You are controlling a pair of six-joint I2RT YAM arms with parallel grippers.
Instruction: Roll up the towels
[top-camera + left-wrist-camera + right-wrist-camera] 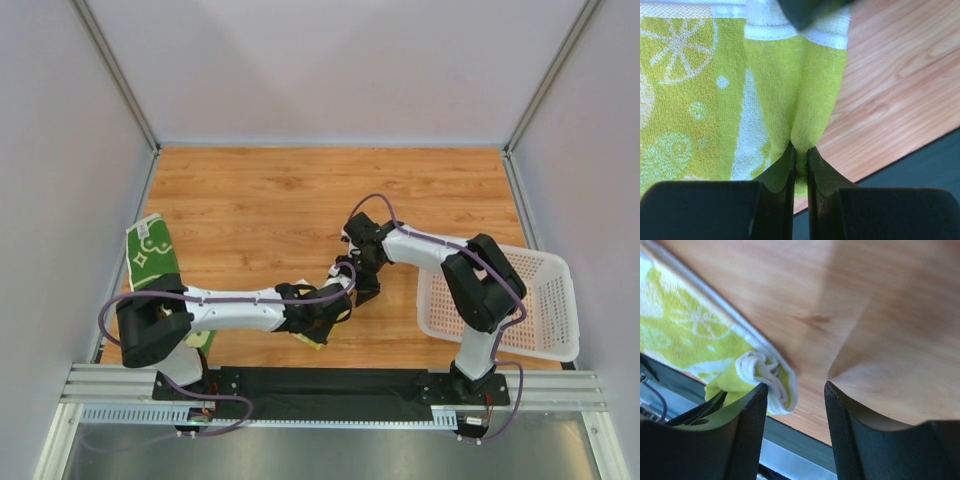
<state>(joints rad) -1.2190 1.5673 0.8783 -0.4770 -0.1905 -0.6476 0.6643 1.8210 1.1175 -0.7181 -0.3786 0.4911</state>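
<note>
The pale yellow towel lies at the near middle of the table, mostly hidden under my left gripper. In the left wrist view its yellow-green printed cloth spreads flat, and a pinched fold rises into my left gripper, which is shut on it. My left gripper reaches in from the left. My right gripper stands open just beyond it. In the right wrist view the towel's rolled end sits against the left finger, with the right gripper holding nothing. The dark green towel lies at the table's left edge.
A white perforated basket stands at the right, overhanging the table's right edge beside my right arm. The black base rail runs along the near edge, close to the yellow towel. Grey walls enclose the wooden table.
</note>
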